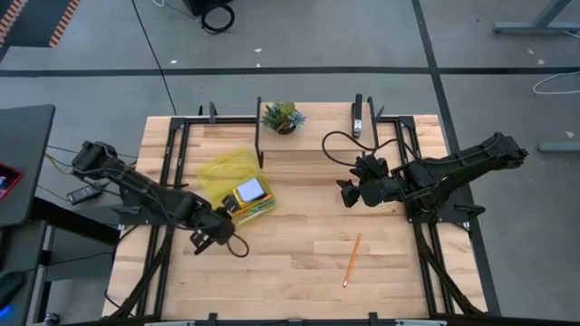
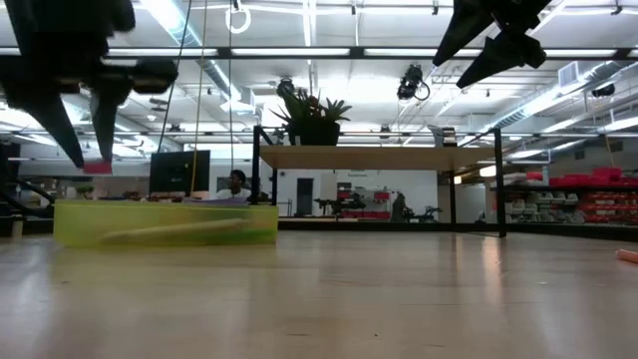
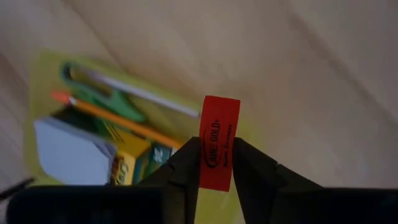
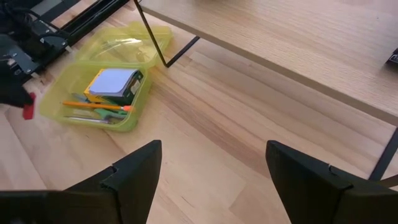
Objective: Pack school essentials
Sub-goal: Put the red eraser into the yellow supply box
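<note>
Red eraser (image 3: 219, 143) is shown clamped upright between the fingers of the left pincer (image 3: 216, 163), raised clear of the surface (image 1: 308, 254) just beside the near edge of a translucent yellow-green container (image 4: 127, 118). In the right wrist view the same eraser (image 4: 28, 111) is seen held just beside the container's outer side. The container is placed on the left half of the surface, toward the middle of its depth, with its loose lid (image 1: 217, 168) lying against its far side. Inside it are seen a pale blue notepad (image 4: 114, 81) resting on a crayon box (image 4: 129, 92), an orange pencil (image 4: 93, 105) and green-handled scissors (image 3: 102, 93). A second orange pencil (image 1: 351, 259) is left lying on the surface, near its front edge and right of centre. The right pincer (image 4: 214, 171) is held with its fingers apart and nothing between them, over the right half of the surface. A potted plant (image 1: 283, 117) and a black stapler (image 1: 358, 119) are set on a raised shelf (image 4: 280, 37) along the far edge.
</note>
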Robot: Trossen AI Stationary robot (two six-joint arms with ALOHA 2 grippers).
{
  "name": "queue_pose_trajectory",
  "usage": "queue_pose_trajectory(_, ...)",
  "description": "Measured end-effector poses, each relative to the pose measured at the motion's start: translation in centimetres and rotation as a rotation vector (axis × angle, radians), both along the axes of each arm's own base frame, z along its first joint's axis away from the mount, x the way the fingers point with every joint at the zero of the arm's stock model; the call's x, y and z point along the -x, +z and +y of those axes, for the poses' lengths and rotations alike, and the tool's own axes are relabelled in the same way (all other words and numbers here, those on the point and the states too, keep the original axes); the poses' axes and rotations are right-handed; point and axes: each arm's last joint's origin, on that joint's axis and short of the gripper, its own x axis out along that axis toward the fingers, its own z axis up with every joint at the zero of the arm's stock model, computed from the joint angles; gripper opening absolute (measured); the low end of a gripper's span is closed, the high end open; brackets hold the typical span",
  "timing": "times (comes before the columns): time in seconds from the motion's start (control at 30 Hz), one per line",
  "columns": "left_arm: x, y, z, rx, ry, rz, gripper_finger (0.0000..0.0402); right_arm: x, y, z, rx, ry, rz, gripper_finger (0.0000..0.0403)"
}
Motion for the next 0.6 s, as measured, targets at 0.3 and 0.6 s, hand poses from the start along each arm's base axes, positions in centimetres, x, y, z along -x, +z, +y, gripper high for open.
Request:
queue_pose_trajectory(0.3,0.2,-1.6,2.2,-0.02,0.092,0.059,0.0089,0.0,0.0,0.0,0.0,0.0,0.0,0.0293)
queue_pose_trajectory(0.6,-0.5,-1.6,4.6,0.017,0.3,0.048,0.0089,0.0,0.0,0.0,-0.001,-0.001,-0.001,0.0293)
